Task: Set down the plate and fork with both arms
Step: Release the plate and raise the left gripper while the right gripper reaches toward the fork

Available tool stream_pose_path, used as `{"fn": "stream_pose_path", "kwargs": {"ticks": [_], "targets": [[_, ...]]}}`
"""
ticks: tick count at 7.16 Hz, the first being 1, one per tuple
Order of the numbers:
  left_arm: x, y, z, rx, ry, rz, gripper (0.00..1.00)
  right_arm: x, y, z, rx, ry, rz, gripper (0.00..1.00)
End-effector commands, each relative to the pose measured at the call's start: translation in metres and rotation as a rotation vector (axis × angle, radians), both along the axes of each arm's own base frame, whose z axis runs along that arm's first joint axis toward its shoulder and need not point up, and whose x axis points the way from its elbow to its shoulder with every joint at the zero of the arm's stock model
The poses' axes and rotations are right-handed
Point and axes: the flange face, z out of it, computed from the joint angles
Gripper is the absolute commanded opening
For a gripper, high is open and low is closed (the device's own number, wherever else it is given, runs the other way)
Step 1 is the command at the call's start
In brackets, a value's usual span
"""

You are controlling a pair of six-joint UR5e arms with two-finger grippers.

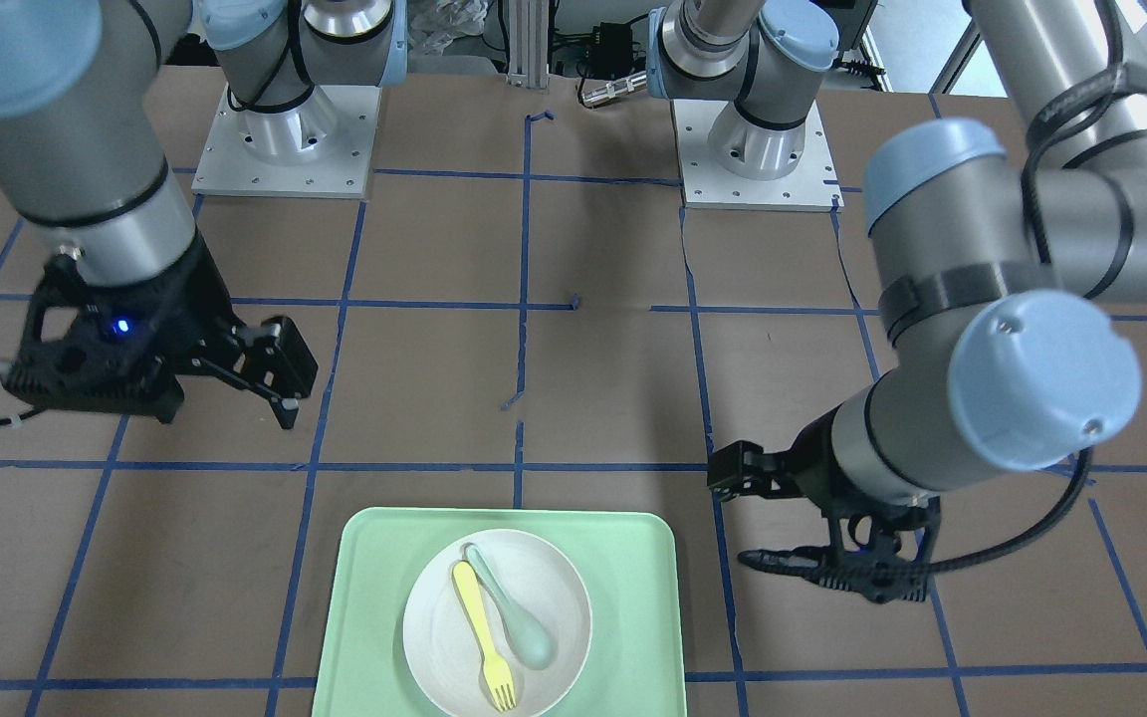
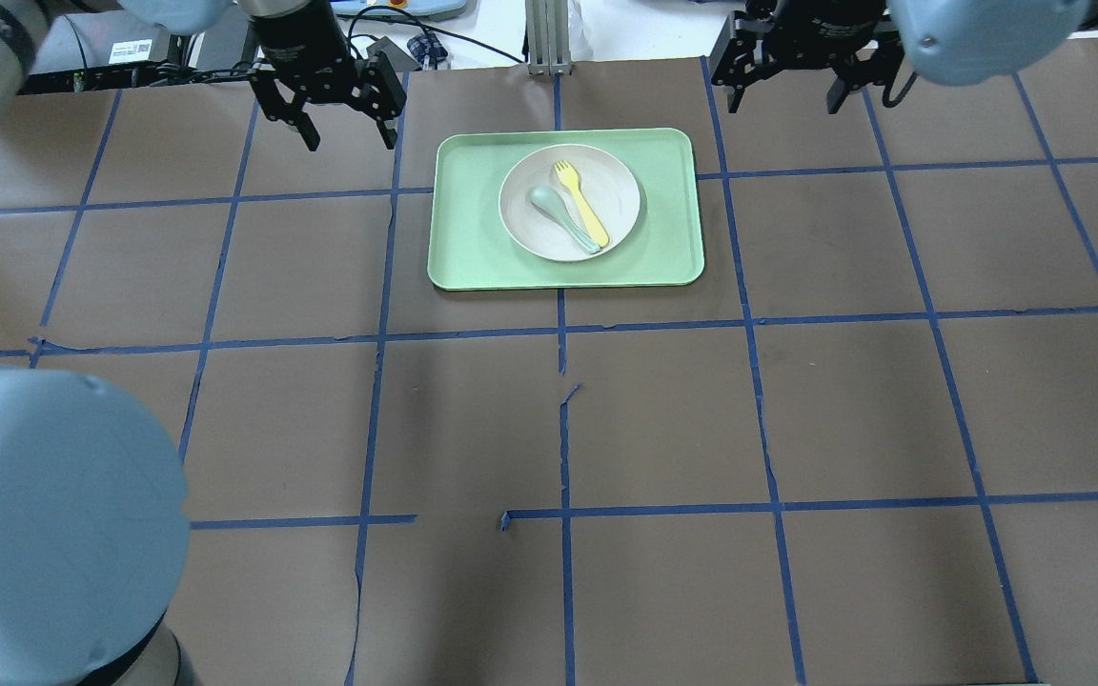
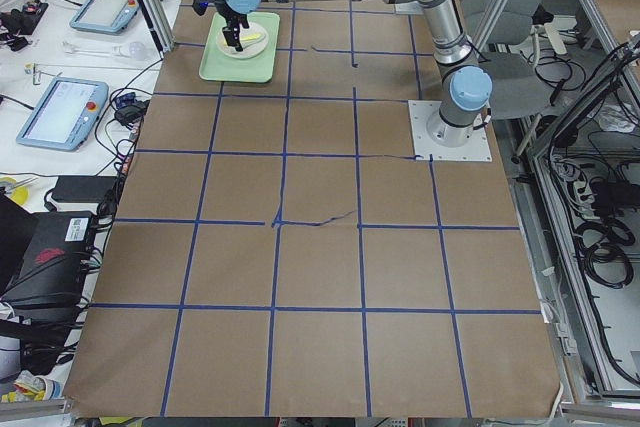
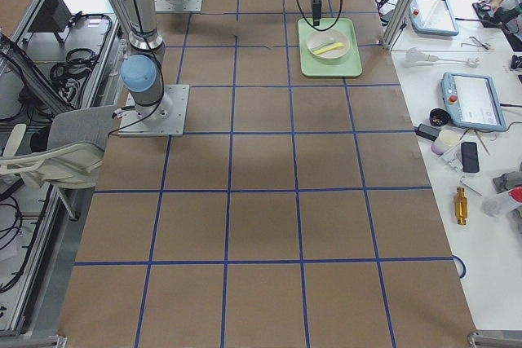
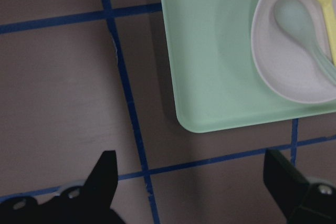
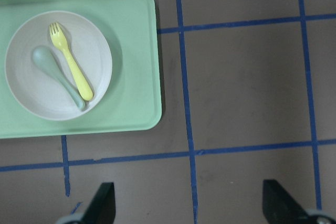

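The left tool [image 2: 347, 133] hovers open beside the green tray [image 2: 473, 238], where the plate [image 2: 620, 195] sits holding the fork [image 2: 587, 211] and a spoon [image 2: 545, 199]. The right tool [image 2: 784, 95] hovers open opposite. Nothing grasped yet: likely next, each descends onto its item.

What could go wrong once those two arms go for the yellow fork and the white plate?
The small yellow plastic fork lies right against the pale grey-green spoon, so a grab might catch both. Lifting the round off-white plate with the cutlery on it could tip the cutlery off. The open left gripper and right gripper flank the mint-green tray and might collide over it.
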Motion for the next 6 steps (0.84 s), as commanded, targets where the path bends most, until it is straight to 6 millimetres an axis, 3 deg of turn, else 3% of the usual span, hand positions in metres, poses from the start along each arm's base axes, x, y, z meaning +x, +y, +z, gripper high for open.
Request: {"fn": "stream_pose_path", "kwargs": {"ticks": [1,2,3,4,5,6], "targets": [[0.011,0.058,0.056,-0.020,-0.022,0.004,1.00,0.028,-0.059,-0.085,-0.011,-0.006,0.036,1.00],[0.011,0.089,0.063,-0.015,-0.025,0.008,1.00,0.063,-0.075,-0.130,-0.053,-0.006,0.114,1.00],[0.016,0.105,0.073,-0.053,-0.088,0.018,1.00,0.096,-0.080,-0.162,-0.082,-0.009,0.162,0.94],[0.023,0.113,0.076,-0.069,-0.113,0.012,1.00,0.118,-0.075,-0.186,-0.043,-0.023,0.213,0.73],[0.019,0.127,0.074,-0.056,-0.118,0.002,1.00,0.140,-0.071,-0.213,-0.014,-0.028,0.244,0.70],[0.029,0.134,0.073,-0.062,-0.113,0.038,1.00,0.145,-0.080,-0.232,-0.032,-0.032,0.247,0.67]]}}
